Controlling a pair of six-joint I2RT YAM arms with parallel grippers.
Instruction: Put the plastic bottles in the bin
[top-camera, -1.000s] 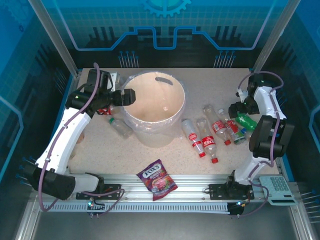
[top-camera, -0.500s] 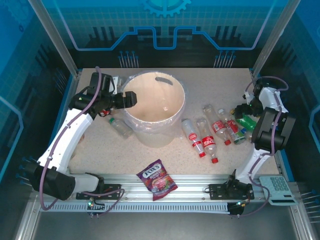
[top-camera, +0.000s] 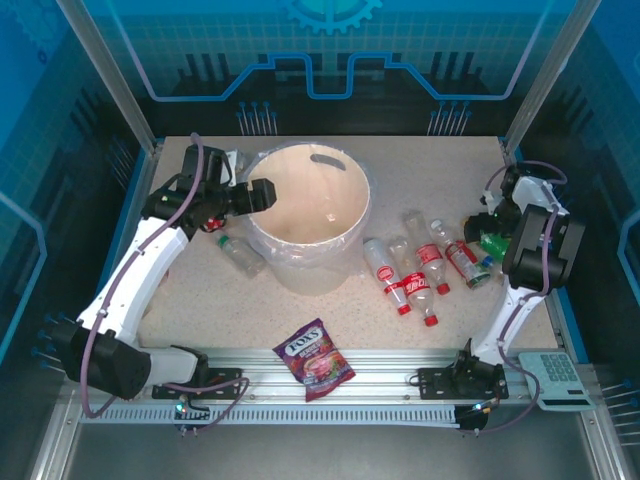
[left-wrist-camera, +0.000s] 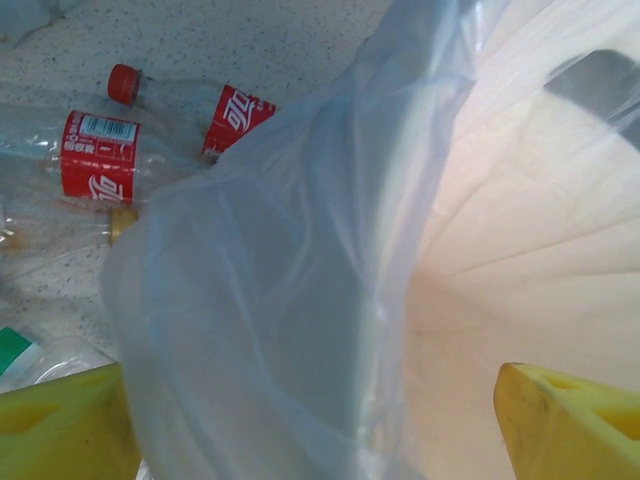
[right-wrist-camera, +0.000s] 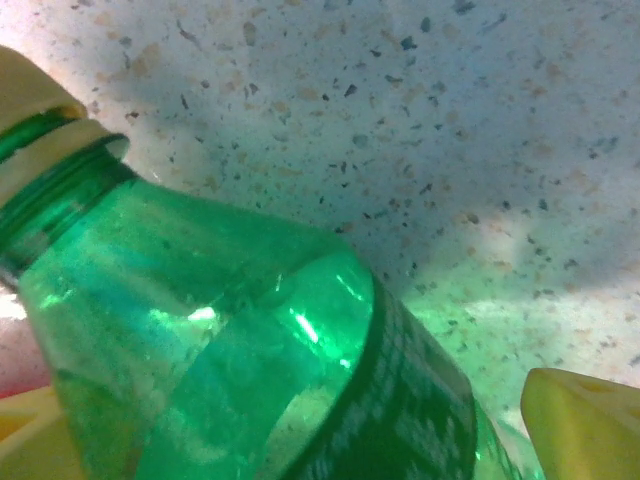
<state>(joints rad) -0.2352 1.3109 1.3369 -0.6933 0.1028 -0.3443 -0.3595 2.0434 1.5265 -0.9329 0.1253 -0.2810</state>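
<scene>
The cream-white bin (top-camera: 345, 160) with its clear liner (left-wrist-camera: 280, 300) stands at the back middle of the table. My left gripper (top-camera: 258, 194) hangs open at the bin's left rim, with liner and bin wall (left-wrist-camera: 520, 250) between its yellow fingers (left-wrist-camera: 60, 420). Red-labelled bottles (left-wrist-camera: 98, 165) lie beyond it on the table. A clear bottle (top-camera: 240, 253) lies left of the bin. Several red-capped bottles (top-camera: 418, 285) lie to the right of the bin. My right gripper (top-camera: 483, 225) is open and straddles the green bottle (right-wrist-camera: 250, 360), which lies near the right edge (top-camera: 492, 243).
A purple-red FOX'S candy bag (top-camera: 315, 358) lies near the front edge. A grey keypad (top-camera: 558, 380) sits off the table's front right corner. Blue enclosure walls close in the sides and back.
My right arm has lowered its gripper onto the green bottle. The left gripper has barely shifted at the bin's rim.
</scene>
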